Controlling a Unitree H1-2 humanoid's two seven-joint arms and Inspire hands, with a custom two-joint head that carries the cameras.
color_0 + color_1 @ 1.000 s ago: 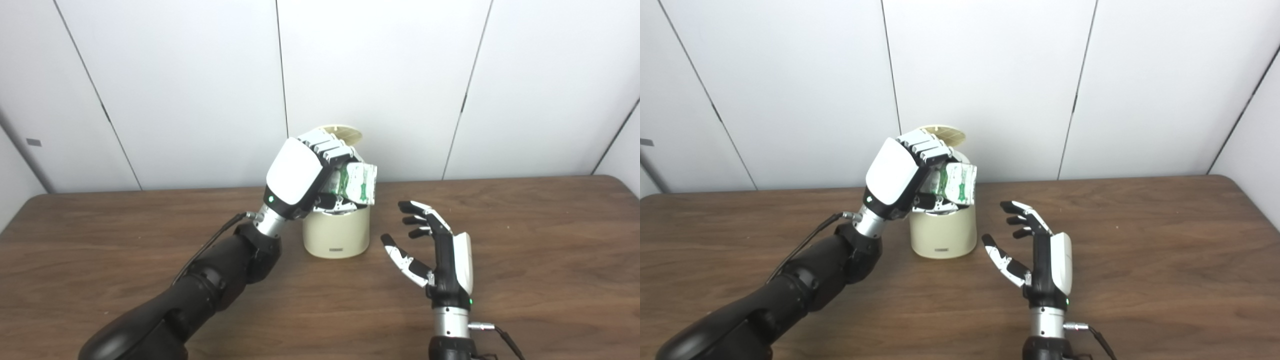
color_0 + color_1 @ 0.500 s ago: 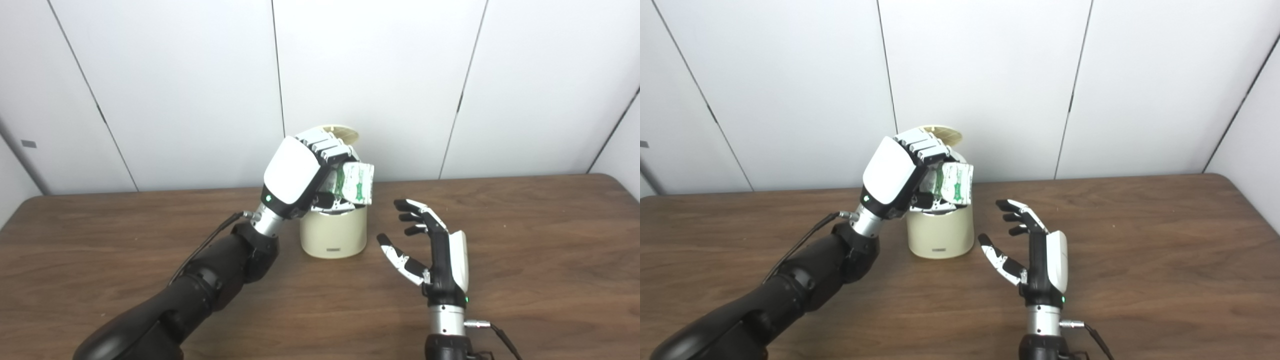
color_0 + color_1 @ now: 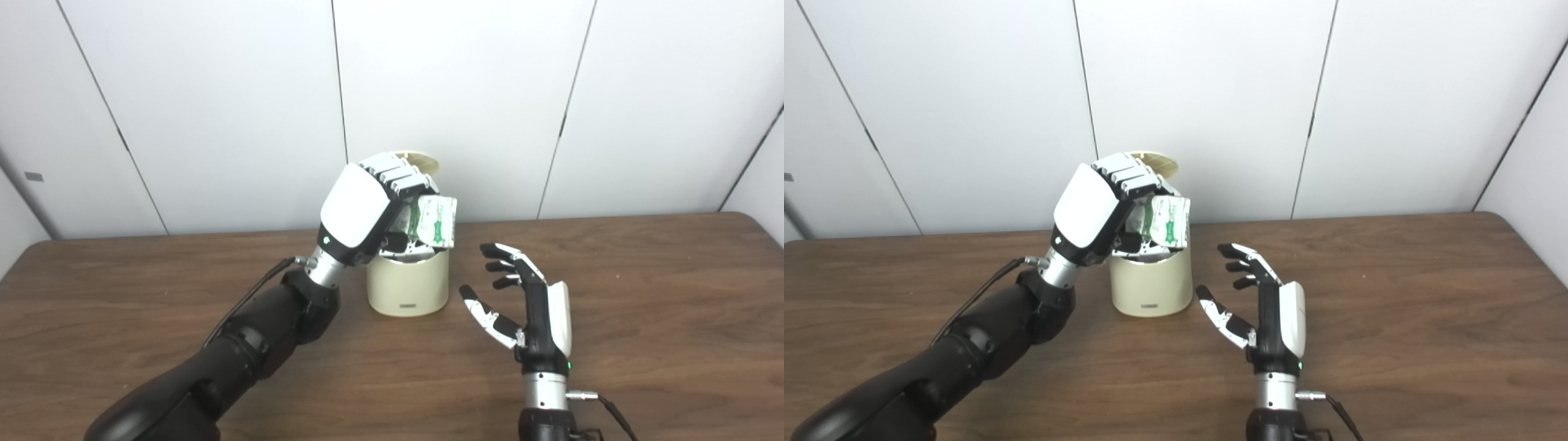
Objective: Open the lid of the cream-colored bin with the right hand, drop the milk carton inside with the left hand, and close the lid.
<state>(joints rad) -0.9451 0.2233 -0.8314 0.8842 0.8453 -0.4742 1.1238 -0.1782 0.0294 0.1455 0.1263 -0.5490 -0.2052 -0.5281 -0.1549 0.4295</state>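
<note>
In the left eye view, the cream-colored bin (image 3: 407,288) stands on the brown bench (image 3: 643,294) near the white wall panels, its lid (image 3: 421,163) swung up behind the opening. The left hand (image 3: 367,211) hangs directly above the open bin, its fingers (image 3: 398,177) curled over and pinching the milk carton (image 3: 436,222), a white carton with green print. The carton sits at the bin's mouth, held above the rim and tilted; it is not inside the bin. The right hand (image 3: 533,312) is held upright above the bench just to the right of the bin, apart from it, palm turned toward the bin, fingers spread and holding nothing.

In the right eye view, the bin (image 3: 1151,285) shows the same open state, with the lid (image 3: 1154,162) standing up behind the left hand (image 3: 1099,208). The milk carton (image 3: 1168,222) stays gripped in those fingers over the opening. The right hand (image 3: 1268,318) is beside the bin without touching it, its fingers (image 3: 1240,254) apart and empty, a cable trailing from its wrist.
</note>
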